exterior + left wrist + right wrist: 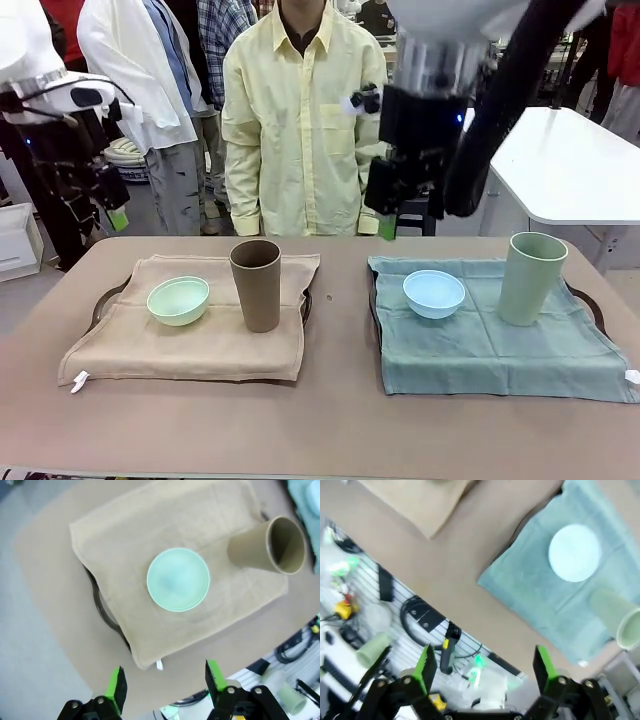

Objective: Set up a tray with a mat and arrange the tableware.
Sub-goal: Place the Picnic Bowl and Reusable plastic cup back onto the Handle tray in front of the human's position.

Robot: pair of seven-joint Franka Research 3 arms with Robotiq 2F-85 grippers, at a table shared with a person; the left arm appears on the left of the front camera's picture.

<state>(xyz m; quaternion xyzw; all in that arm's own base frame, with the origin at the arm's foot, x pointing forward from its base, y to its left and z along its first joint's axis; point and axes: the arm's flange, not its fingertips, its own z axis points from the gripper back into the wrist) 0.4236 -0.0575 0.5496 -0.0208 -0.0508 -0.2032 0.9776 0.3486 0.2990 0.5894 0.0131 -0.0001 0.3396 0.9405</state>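
Note:
A mint green bowl [178, 300] and a brown tumbler [256, 285] stand on a beige mat [190, 345] laid over the left tray [100, 300]. A light blue bowl [434, 293] and a pale green tumbler [531, 278] stand on a teal mat [480, 350] over the right tray [592, 305]. My left gripper [108, 207] hangs high over the table's left edge, open and empty [166, 680], looking down on the mint bowl [178, 579] and brown tumbler [267, 546]. My right gripper [392, 222] hovers high in front of the teal mat, open [485, 664].
A person in a yellow shirt [295, 110] stands at the far side of the table, hands down. A white table [570, 160] stands at the back right. Bare tabletop [340, 330] runs between the two trays and along the front edge.

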